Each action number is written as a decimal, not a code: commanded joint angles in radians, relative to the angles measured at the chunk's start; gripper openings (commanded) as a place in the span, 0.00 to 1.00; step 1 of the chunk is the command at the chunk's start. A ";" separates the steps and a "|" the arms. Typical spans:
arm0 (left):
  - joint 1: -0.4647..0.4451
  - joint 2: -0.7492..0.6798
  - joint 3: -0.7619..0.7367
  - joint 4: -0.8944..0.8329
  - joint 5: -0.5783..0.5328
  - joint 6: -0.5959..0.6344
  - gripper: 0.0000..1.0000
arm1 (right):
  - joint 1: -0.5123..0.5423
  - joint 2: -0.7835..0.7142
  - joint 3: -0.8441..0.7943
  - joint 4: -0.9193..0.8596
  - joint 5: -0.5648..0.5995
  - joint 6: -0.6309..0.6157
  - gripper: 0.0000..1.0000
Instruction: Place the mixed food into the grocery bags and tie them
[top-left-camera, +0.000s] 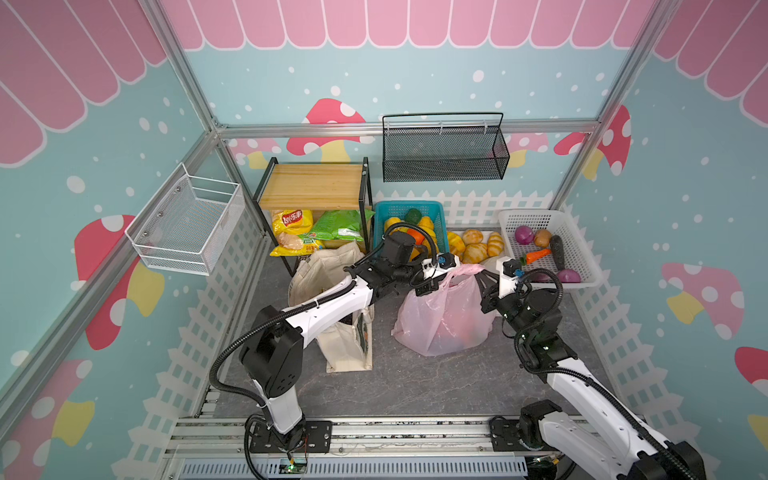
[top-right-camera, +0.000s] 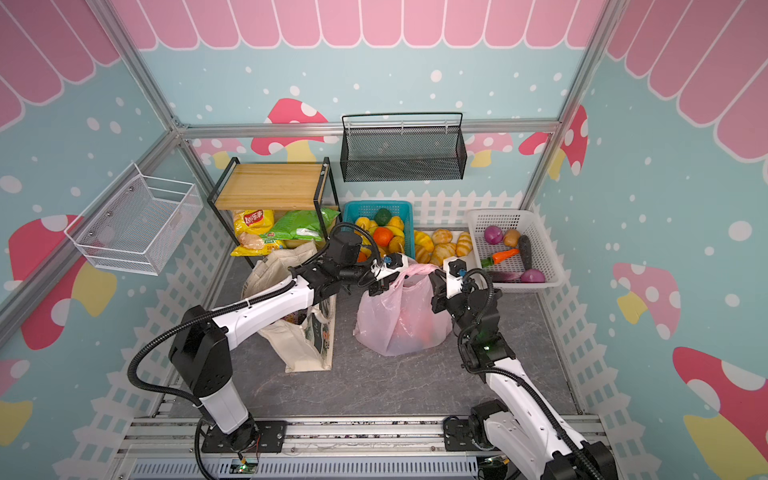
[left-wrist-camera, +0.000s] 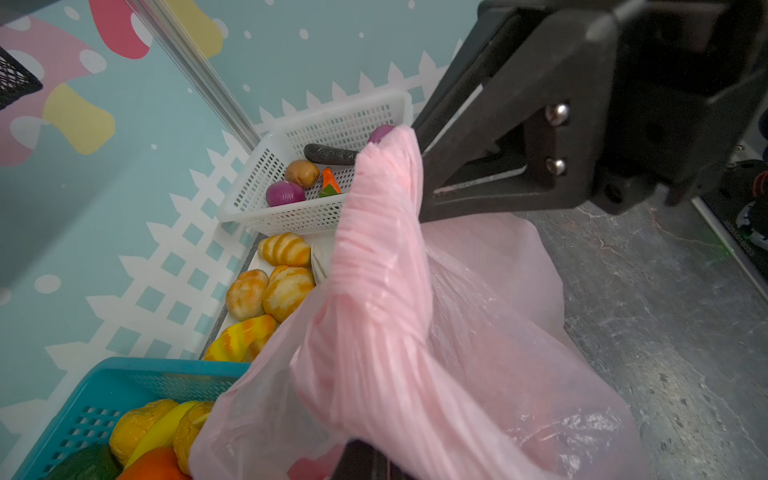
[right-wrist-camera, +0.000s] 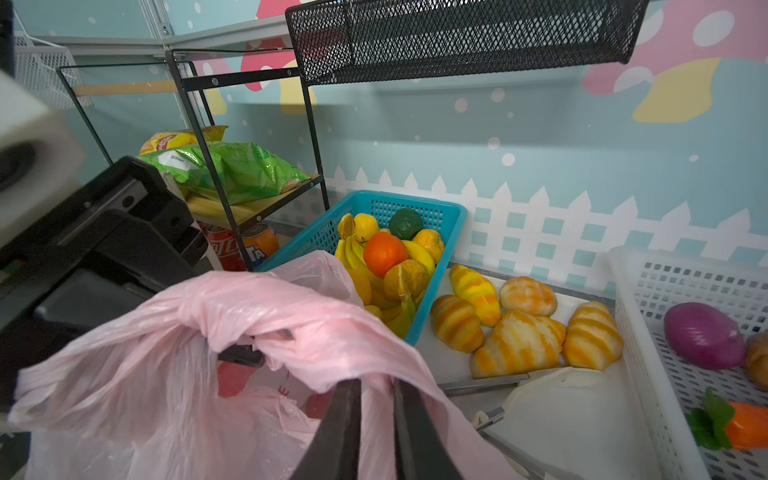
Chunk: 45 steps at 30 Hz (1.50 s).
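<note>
pink bag (top-left-camera: 444, 316): thin translucent film, soft and slippery, likely light even with red shapes (top-left-camera: 461, 332) showing dimly through the belly. probably stretches or slides free under a sharp tug. best taken by the handle loops (top-left-camera: 467, 270), bunched there into a thicker rope for pinching, not by the smooth wall.

sits on the floor (top-left-camera: 415, 386) below both sets of fingers, handles drawn up between them as a short pink bridge from one pair to the other.

left gripper (right-wrist-camera: 245, 353): clenched on one gathered handle, tips half buried in folds of film.

right gripper (right-wrist-camera: 377, 388): nearly closed, only a narrow gap, pink film running through it. looks pinched on the other handle.

cream canvas tote (top-left-camera: 345, 332): stiffer cloth, slumped under the left arm, well apart from either set of fingers.
</note>
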 joint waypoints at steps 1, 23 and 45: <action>-0.005 -0.029 -0.003 -0.007 0.011 0.020 0.00 | 0.002 -0.001 0.036 0.037 0.015 -0.001 0.11; 0.008 -0.048 0.007 0.001 -0.051 -0.028 0.00 | 0.000 -0.079 0.045 -0.259 -0.048 0.080 0.00; 0.045 -0.095 -0.012 0.048 -0.127 -0.085 0.00 | -0.042 -0.162 0.028 -0.490 -0.102 0.096 0.00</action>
